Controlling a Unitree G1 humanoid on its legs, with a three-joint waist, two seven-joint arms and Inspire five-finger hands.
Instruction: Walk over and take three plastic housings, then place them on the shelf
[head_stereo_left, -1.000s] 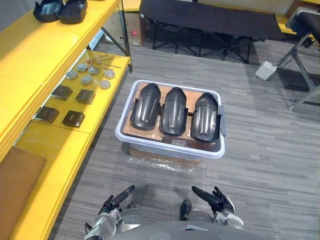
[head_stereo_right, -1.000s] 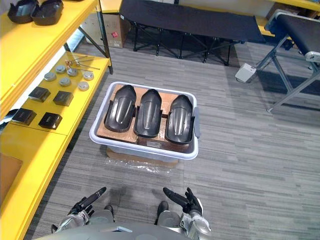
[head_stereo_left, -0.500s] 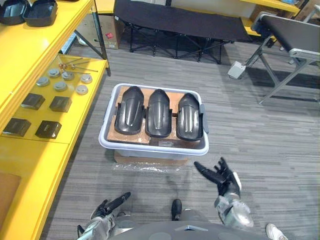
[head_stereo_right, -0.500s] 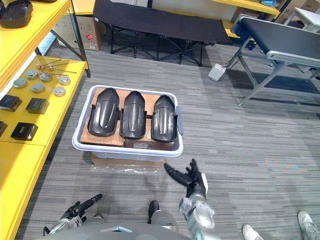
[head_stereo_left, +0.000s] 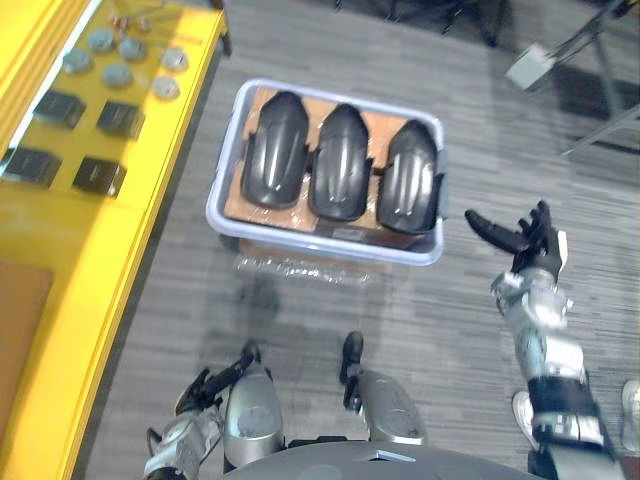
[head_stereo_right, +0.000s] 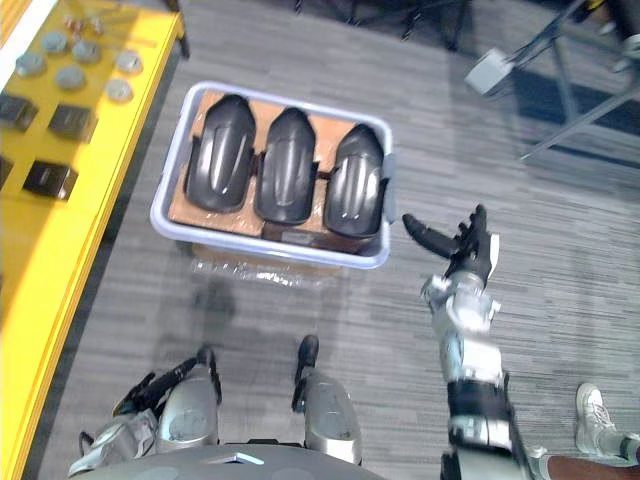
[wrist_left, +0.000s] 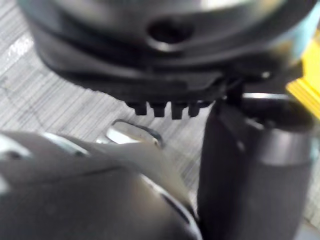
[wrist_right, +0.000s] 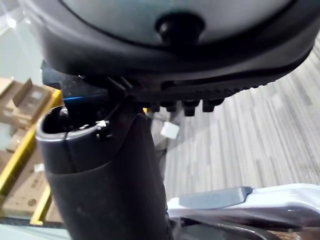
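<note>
Grey striped carpet (head_stereo_left: 180, 320); three glossy domed housings (head_stereo_left: 338, 175) in tub (head_stereo_left: 320, 243); right hand (head_stereo_left: 535, 252) splayed

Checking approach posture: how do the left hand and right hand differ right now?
The right hand is up beside the bin, at its right near corner; the left hand hangs low, well short of it. The right hand's fingers fan apart; the left hand's are loosely extended. Both are open and empty.

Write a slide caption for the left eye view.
Open right hand beside the bin holding three dark plastic housings.
</note>
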